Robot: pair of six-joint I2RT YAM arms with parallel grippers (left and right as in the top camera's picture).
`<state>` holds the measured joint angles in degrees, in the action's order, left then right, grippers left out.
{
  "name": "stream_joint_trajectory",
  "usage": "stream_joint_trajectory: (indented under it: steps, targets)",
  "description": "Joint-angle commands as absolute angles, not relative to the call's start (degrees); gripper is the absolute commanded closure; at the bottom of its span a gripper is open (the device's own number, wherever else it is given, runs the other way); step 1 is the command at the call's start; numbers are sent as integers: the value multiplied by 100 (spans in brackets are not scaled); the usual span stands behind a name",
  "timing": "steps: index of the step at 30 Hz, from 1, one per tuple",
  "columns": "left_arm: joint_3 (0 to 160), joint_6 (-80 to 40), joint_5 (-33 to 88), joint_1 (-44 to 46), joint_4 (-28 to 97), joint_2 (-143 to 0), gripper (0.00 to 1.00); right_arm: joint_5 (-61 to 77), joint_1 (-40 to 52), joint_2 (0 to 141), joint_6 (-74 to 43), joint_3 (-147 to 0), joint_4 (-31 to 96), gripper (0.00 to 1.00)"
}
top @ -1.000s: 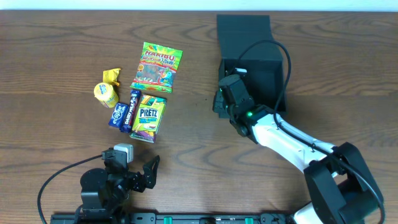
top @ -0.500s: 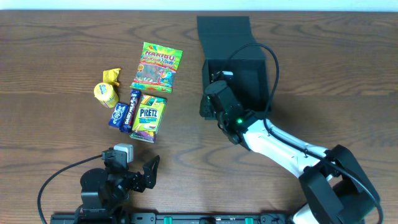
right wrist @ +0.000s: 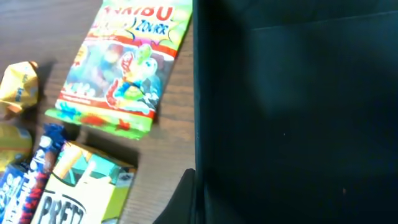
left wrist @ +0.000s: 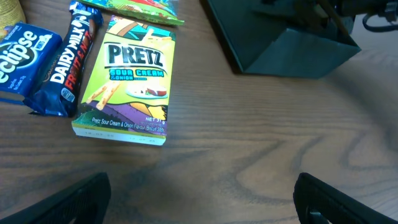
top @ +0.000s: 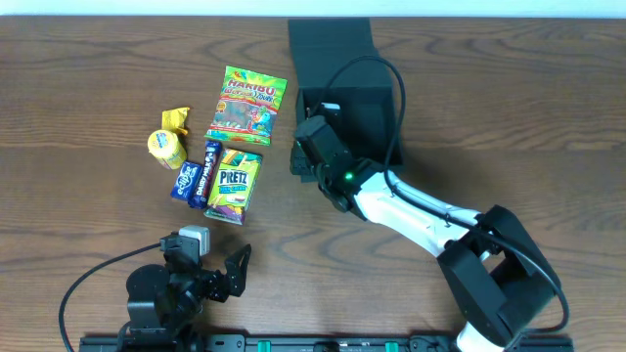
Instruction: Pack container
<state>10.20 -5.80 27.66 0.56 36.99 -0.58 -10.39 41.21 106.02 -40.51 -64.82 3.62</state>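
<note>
The container (top: 344, 73) is a matte black box at the back centre, its flap lid open and lying back. It fills the right of the right wrist view (right wrist: 292, 112) and shows at the top right of the left wrist view (left wrist: 280, 43). My right gripper (top: 313, 149) is shut on the container's left wall; one finger shows outside the wall (right wrist: 188, 196), the other is hidden inside. My left gripper (top: 213, 274) is open and empty near the front edge, over bare wood (left wrist: 202, 196).
Snacks lie left of the container: a Haribo bag (top: 246, 105), a Pretz box (top: 233, 183), a Dairy Milk bar (top: 204, 168), an Eclipse pack (top: 185, 182), a yellow tub (top: 166, 147) and a yellow wrapper (top: 175, 119). The Haribo bag lies close to the container's left wall (right wrist: 124, 68).
My right gripper has moved left with the container in its grip, bringing the box close to the Haribo bag. The left arm has not moved.
</note>
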Motion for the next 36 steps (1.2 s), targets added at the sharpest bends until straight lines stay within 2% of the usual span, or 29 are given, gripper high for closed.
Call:
stream_joint_trajectory:
  steps: [1,2,3,4,5,6,12,16,25,27,33,36]
  targets:
    - [974,-580,2766,78,3704,-27,5,-1024,4174,10621,-4176,-6670,316,65]
    - [974,-580,2766,78,3704,-27,5,-998,4185,10621,-4176,-6670,303,52]
    - [974,-580,2766,78,3704,-27,5,-985,4198,10621,-4169,-6670,303,48]
    - [974,-580,2766,78,3704,-27,5,-982,4200,10619,-4123,-6672,303,37]
    - [974,-580,2766,78,3704,-27,5,-956,4200,10613,-4071,-6674,305,12]
    - [974,-580,2766,78,3704,-27,5,-897,4198,10595,-3990,-6674,307,1]
    - [974,-580,2766,78,3704,-27,5,-731,4193,9985,-3341,-6676,589,1]
    - [974,-580,2766,78,3704,-27,5,-1334,4088,9284,-2453,-6676,1035,1]
    - [974,-580,2766,78,3704,-27,5,-1603,2637,8949,-2220,-6661,2895,2]
    - [974,-580,2766,78,3704,-27,5,-1599,2259,9083,-2215,-6661,3061,8]
    - [974,-580,2766,78,3704,-27,5,-873,1874,9612,-1750,-6661,2923,52]
    - [974,-580,2766,78,3704,-27,5,-784,1876,9979,-1747,-6661,2867,57]
